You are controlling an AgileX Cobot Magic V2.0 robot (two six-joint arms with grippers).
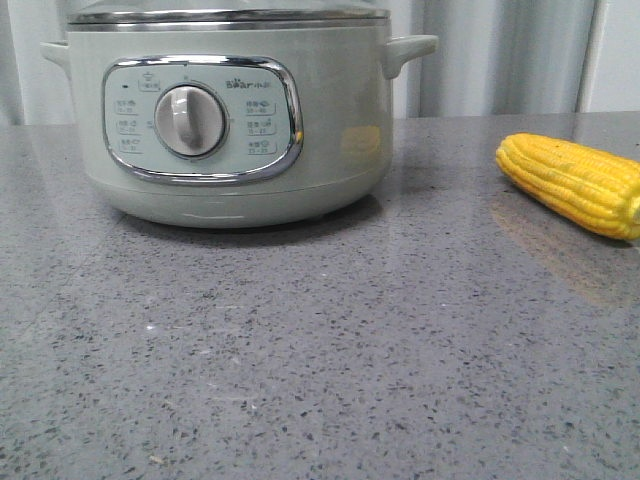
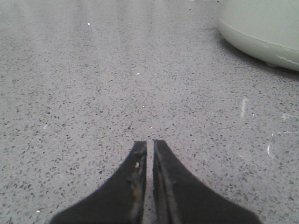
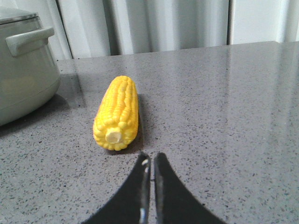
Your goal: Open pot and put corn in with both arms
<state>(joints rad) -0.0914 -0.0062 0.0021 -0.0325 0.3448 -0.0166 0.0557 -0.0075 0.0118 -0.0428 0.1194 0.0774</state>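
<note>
Sitting on the tabletop (image 1: 320, 400): one pot (image 1: 235, 120), one corn (image 1: 575, 182).
Lid still on (steel rim showing); corn lies right of it, apart; left claw (image 2: 150, 144) and right claw (image 3: 152, 157) both closed, empty.

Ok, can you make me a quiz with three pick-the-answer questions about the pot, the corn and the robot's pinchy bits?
1. In the front view, where does the corn lie?
A. To the right of the pot, on the table
B. Inside the pot
C. On top of the lid

2. What colour is the pot?
A. Red
B. Pale green
C. Black

3. How is the right tool now?
A. Clamped on the corn
C. Wide open
B. Shut, holding nothing

Answers:
1. A, the corn lies on the grey table, apart from the pot.
2. B, its whole body is pale green around a chrome-framed panel.
3. B, its fingers nearly meet with only a thin slit between them, and the corn lies just in front, untouched.
</note>
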